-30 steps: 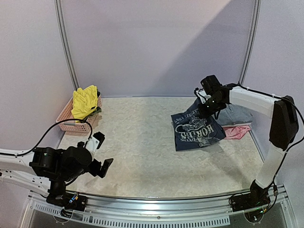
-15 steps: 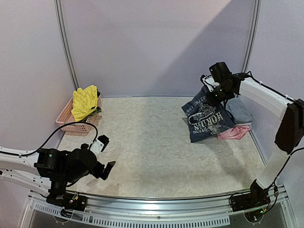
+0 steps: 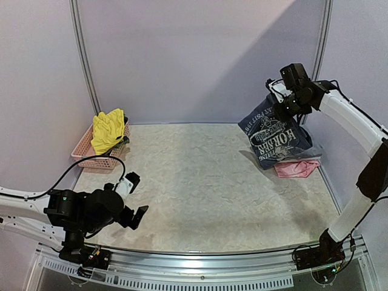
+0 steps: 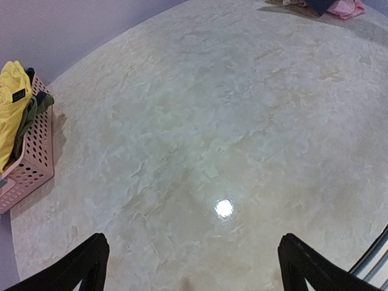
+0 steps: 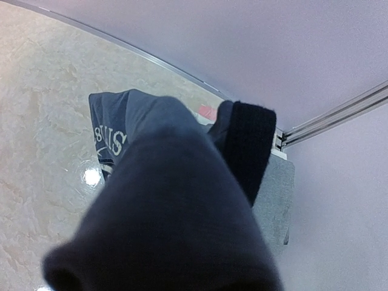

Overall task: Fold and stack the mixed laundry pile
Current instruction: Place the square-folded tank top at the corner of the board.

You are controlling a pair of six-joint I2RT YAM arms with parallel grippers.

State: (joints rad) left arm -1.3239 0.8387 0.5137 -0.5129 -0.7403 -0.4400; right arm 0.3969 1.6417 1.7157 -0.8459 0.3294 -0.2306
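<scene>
- right gripper (image 3: 290, 102) pinches the navy top (image 3: 276, 136), which hangs over the pink piece (image 3: 297, 168), far right.
- left gripper (image 3: 136, 197) gapes, empty.
- best lowered slowly so it lands flat.

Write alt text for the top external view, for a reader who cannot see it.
The right hand, raised at the far right, holds a navy printed top hanging over a pink piece. The left hand hovers open at the near left; a yellow garment lies in a pink basket far left.
</scene>
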